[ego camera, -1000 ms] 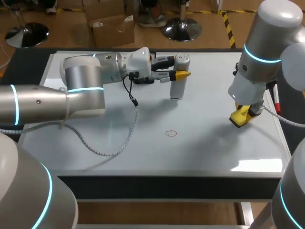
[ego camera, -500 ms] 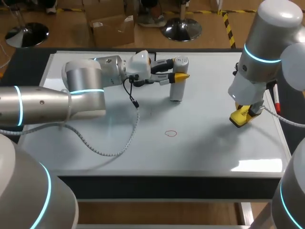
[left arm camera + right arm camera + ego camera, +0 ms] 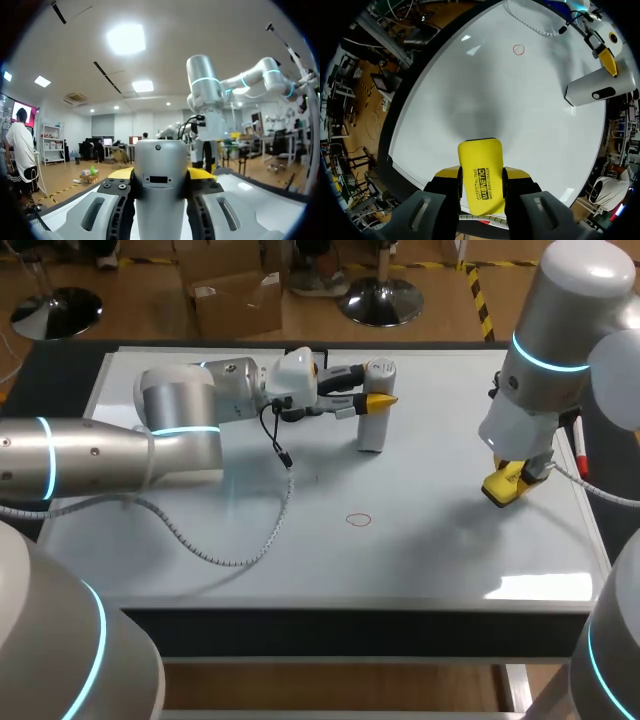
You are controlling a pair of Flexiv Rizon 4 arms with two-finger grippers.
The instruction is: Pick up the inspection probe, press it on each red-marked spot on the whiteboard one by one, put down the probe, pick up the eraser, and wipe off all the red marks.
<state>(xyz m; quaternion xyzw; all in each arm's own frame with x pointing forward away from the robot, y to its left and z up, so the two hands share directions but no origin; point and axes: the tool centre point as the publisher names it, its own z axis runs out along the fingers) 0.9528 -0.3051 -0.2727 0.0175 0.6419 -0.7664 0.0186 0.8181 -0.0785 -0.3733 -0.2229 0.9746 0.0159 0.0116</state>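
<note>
**What is hidden or hard to see**

In the right wrist view, the back end of the eraser [image 3: 480,170] is tucked out of sight between the right fingers [image 3: 445,176]. In the head view, the right arm [image 3: 545,390] covers most of both at 3 o'clock on the whiteboard [image 3: 420,550]. Only a yellow bit shows, and I cannot tell eraser from finger there. A thin red and white thing [image 3: 579,452] beside it is half covered. In the left wrist view, the probe [image 3: 161,185] is cut off at its lower end.
</note>
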